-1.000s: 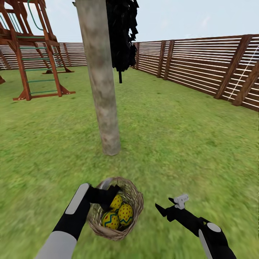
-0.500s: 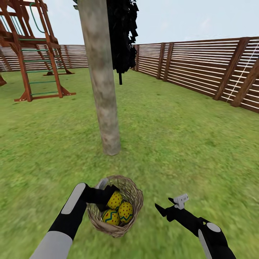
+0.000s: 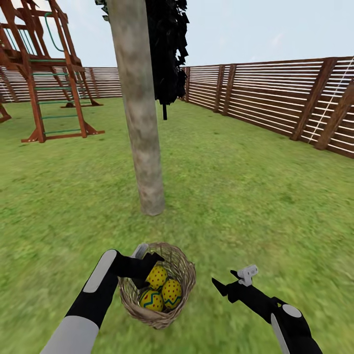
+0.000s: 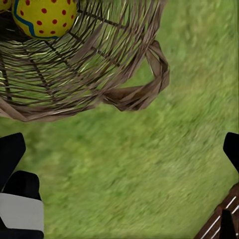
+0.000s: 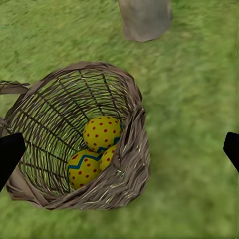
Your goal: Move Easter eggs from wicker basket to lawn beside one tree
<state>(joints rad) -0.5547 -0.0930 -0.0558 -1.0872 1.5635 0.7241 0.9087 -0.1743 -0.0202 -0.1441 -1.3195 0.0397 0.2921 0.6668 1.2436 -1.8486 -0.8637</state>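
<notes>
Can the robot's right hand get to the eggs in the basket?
Probably yes. The right gripper hangs open beside the wicker basket, whose top is open, with the Easter eggs uncovered inside. The left gripper at the far rim might crowd it.

No readable text, labels, brands, numbers or signs anywhere. The Easter eggs (image 3: 160, 288) carry only red dots and blue-green zigzag bands, no lettering. Wicker basket (image 3: 183, 290), tree (image 3: 140, 113) trunk and fence (image 3: 275, 96) boards are all unmarked.
</notes>
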